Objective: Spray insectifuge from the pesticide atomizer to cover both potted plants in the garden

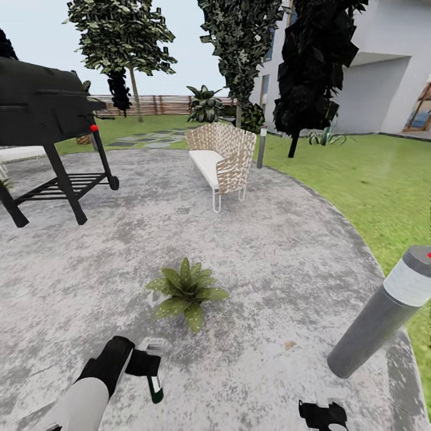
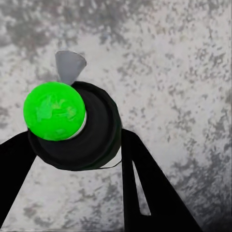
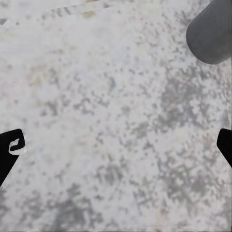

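Spray step in hand: left gripper (image 1: pixel 149 365) clamped on the pesticide atomizer (image 1: pixel 155 386), held just short of the potted plant (image 1: pixel 187 291) on the patio (image 1: pixel 269 251); right gripper (image 1: pixel 323 414) spread, empty; next, aim nozzle at the leaves.

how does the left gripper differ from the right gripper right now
The left gripper is shut on the spray bottle, while the right gripper is open and holds nothing. The left gripper sits near the potted plant; the right gripper is beside the grey lamp post. Both hang low over the stone patio.
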Tool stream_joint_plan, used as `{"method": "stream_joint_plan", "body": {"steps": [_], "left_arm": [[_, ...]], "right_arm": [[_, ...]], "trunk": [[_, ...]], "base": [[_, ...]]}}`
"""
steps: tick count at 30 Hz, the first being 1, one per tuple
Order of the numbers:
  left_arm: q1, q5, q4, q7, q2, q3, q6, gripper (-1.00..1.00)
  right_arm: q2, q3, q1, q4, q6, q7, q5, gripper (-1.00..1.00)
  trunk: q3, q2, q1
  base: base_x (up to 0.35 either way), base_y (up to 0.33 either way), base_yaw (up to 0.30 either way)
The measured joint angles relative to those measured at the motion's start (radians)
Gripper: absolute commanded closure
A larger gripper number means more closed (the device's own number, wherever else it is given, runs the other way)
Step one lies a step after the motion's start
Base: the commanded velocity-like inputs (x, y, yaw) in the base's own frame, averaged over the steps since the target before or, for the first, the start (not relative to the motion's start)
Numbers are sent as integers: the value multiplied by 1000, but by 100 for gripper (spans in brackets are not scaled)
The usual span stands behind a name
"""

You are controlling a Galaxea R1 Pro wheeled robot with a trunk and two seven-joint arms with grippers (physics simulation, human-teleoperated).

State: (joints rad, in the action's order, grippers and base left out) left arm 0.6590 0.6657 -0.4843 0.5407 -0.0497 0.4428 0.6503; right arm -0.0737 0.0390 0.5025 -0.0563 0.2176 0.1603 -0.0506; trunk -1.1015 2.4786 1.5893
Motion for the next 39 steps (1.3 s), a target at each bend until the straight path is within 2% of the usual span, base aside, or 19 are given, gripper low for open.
{"method": "stream_joint_plan", "body": {"steps": [7, 11, 13, 14, 15, 16, 17, 18, 20, 22, 24, 27, 28, 30, 31, 32, 35, 39], "left_arm": [[0, 5, 0, -11, 10, 1, -6, 100], [-26, 9, 0, -66, 34, -7, -17, 100], [-44, 8, -5, -77, 61, -11, -52, 100], [-47, 8, -4, -78, 75, -16, -75, 100], [-49, 10, -3, -77, 96, -33, -109, 100], [-51, 8, 0, -67, 119, -75, -142, 100], [-51, 6, 2, -52, 133, -115, -163, 100], [-51, 5, 3, -27, 147, -164, -185, 100], [-50, 6, -1, 107, 190, -320, -268, 100], [-46, 11, -4, 223, 213, -395, -336, 100], [-42, 16, -5, 326, 222, -423, -399, 100], [-38, 24, -7, 484, 243, -438, -473, 100], [-36, 38, -8, 551, 253, -444, -496, 100], [-25, 70, -13, 624, 260, -447, -524, 100], [-17, 98, -24, 664, 262, -448, -542, 100], [-14, 116, -34, 688, 262, -448, -549, 100], [4, 132, -51, 705, 278, -450, -532, 100], [26, 132, -68, 702, 278, -449, -533, 100]], "right_arm": [[0, 0, 0, 0, -1, -4, -1, -100], [0, -1, 0, -2, -1, -7, -13, -100], [1, -12, 0, -7, -1, -13, -67, -100], [2, -27, 0, -10, -1, -25, -113, -100], [4, -49, 0, -19, -1, -54, -181, -100], [5, -61, 0, -61, -2, -108, -237, -100], [6, -66, 0, -102, -4, -147, -264, -100], [6, -70, 0, -144, -6, -193, -284, -100], [7, -75, 1, -257, -10, -389, -300, -100], [7, -76, 0, -333, -13, -539, -304, -100], [7, -78, 1, -405, -17, -653, -304, -100], [4, -81, 0, -477, -25, -761, -305, -100], [2, -86, 1, -505, -36, -802, -305, -100], [-2, -90, 3, -548, -63, -860, -306, -100], [-4, -93, 4, -582, -87, -904, -306, -100], [-4, -95, 5, -608, -103, -936, -312, -100], [13, -88, 8, -625, -102, -927, -295, -100], [32, -90, 8, -647, -101, -930, -294, -100]], "trunk": [[0, 0, 0], [0, 0, 0], [0, 0, -1], [0, 0, -1], [0, 0, -1], [0, 0, -1], [0, 0, -1], [0, 0, -1], [0, 0, -1], [0, 0, -1], [0, 0, -1], [0, 0, -1], [0, 0, -1], [0, 0, -1], [0, 0, -1], [0, 0, -1], [0, 0, -1], [0, 0, -1]], "base": [[-323, 102, 2], [-150, 40, 0], [-27, 7, 0], [-11, 3, 0], [-6, 1, 0], [-4, 1, 0], [-2, 1, 0], [-1, 0, 0], [0, 0, 0], [0, 0, 0], [0, 0, 0], [0, 0, 0], [0, 0, 0], [0, 0, 0], [0, 0, 0], [0, 0, 0], [0, 0, 0], [0, 0, 0]]}}
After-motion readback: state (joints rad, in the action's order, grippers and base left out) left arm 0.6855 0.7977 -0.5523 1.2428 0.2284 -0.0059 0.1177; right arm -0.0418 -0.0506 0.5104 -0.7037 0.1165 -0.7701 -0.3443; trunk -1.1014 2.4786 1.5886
